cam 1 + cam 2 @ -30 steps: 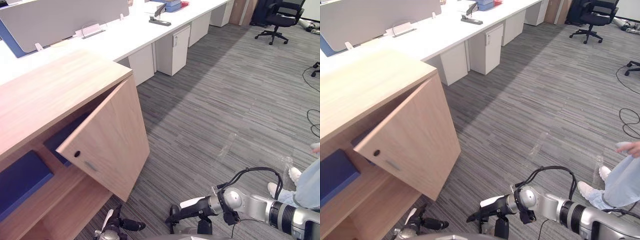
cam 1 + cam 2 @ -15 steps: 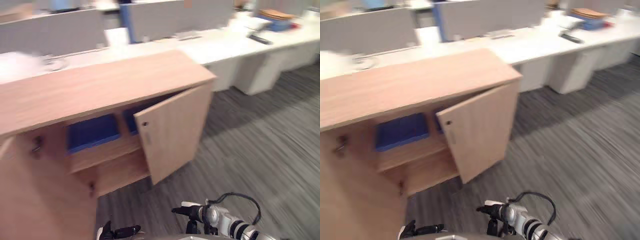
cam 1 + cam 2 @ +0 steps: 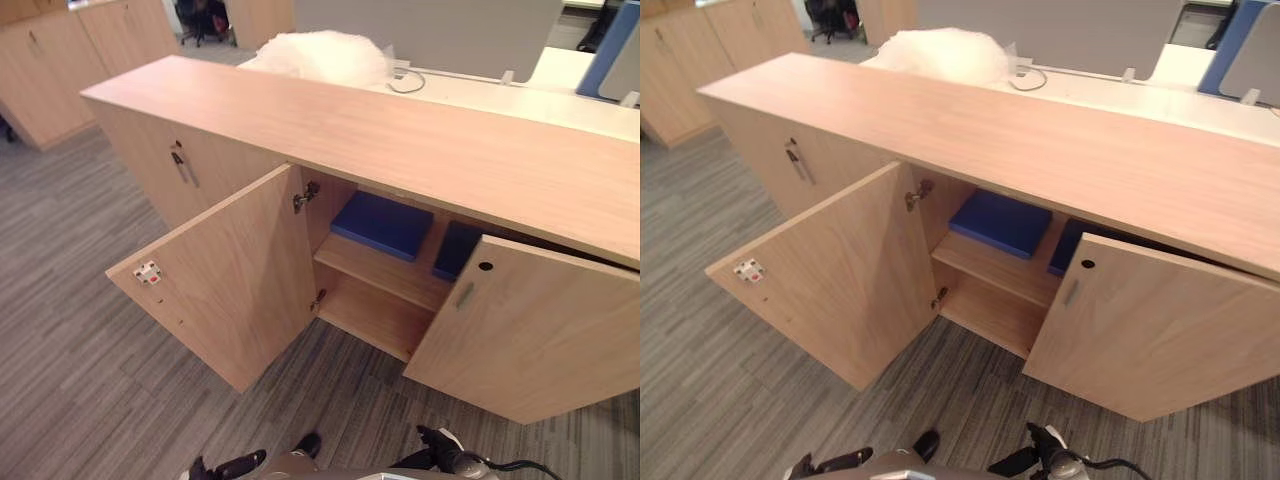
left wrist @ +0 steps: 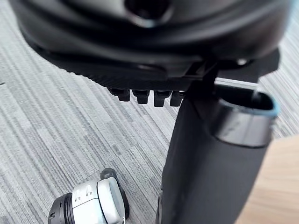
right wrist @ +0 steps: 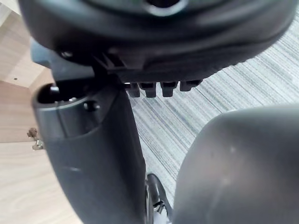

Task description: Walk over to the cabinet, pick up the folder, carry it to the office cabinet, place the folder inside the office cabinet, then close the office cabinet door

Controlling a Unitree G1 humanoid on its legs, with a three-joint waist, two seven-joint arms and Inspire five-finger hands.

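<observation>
Left eye view shows folder (image 3: 383, 224) in cabinet (image 3: 350, 130); wrist views show left hand (image 4: 149, 46), right hand (image 5: 154, 42) relaxed, empty.

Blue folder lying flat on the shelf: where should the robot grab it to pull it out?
By its front edge, coming in from the front between the left door and right door. The blue folder lies flat on the shelf, that edge faces out, and the cabinet top blocks reaching from above, so a pinch there probably works best.
</observation>
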